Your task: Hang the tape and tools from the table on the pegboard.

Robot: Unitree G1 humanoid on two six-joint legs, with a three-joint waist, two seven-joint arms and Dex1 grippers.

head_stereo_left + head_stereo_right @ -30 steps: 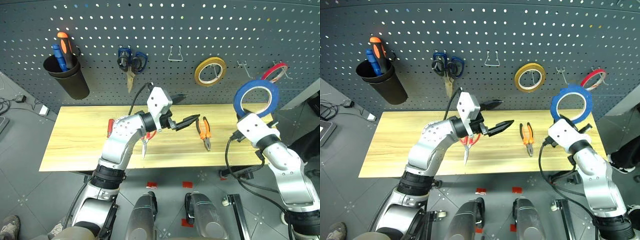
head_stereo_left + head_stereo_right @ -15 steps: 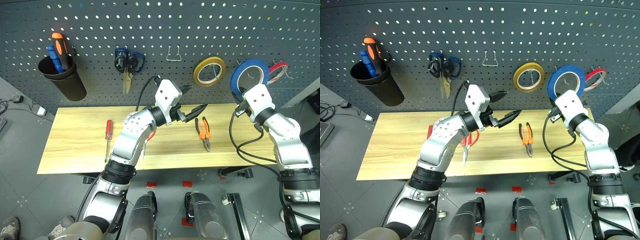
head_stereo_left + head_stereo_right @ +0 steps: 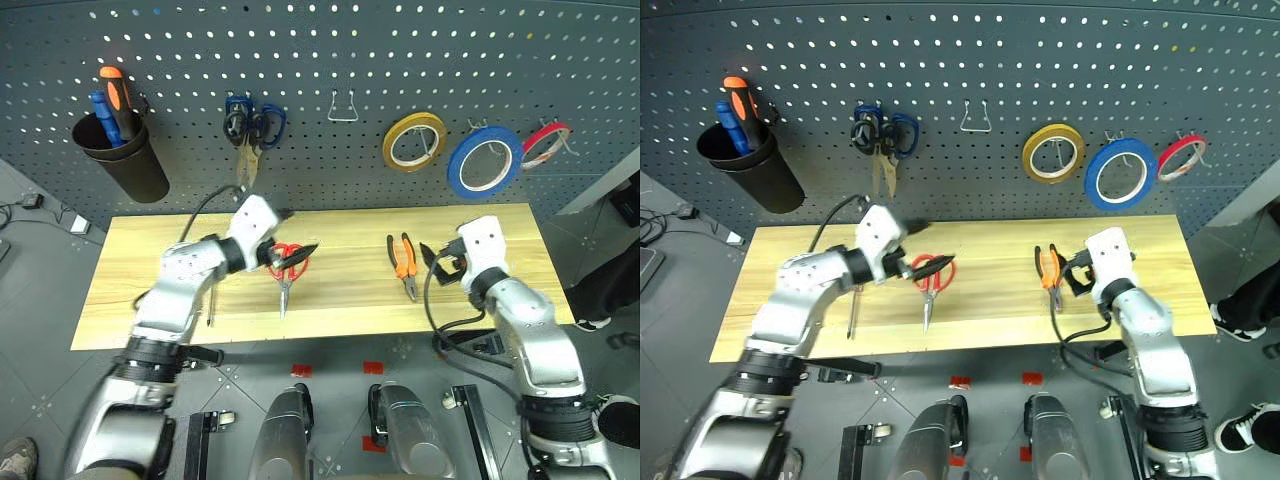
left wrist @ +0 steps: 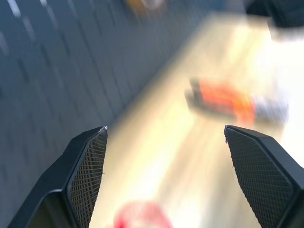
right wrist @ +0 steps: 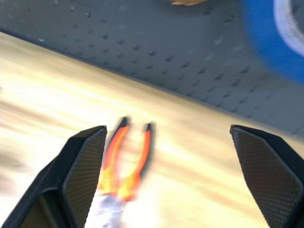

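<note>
The blue tape [image 3: 485,162] hangs on a hook of the dark pegboard [image 3: 320,50], between a yellow ring and a red ring. On the wooden table [image 3: 150,250] lie the red-handled scissors [image 3: 288,265], the orange-and-black pliers [image 3: 402,262] and the screwdriver, whose steel shaft [image 3: 852,315] shows beside my left forearm. My left gripper [image 3: 295,232] is open and empty, low over the scissors' handles. My right gripper [image 3: 432,262] is open and empty, just right of the pliers [image 5: 126,156] and pointing at them.
A black cup [image 3: 115,150] with orange and blue screwdrivers hangs at the pegboard's left. Blue-handled scissors [image 3: 250,125] and a bare wire hook [image 3: 343,105] hang beside it. The yellow ring [image 3: 414,141] and red ring [image 3: 547,145] flank the blue tape.
My right gripper opened and left the blue tape on its hook, then sank to the table beside the pliers. My left arm swung left and down over the scissors.
</note>
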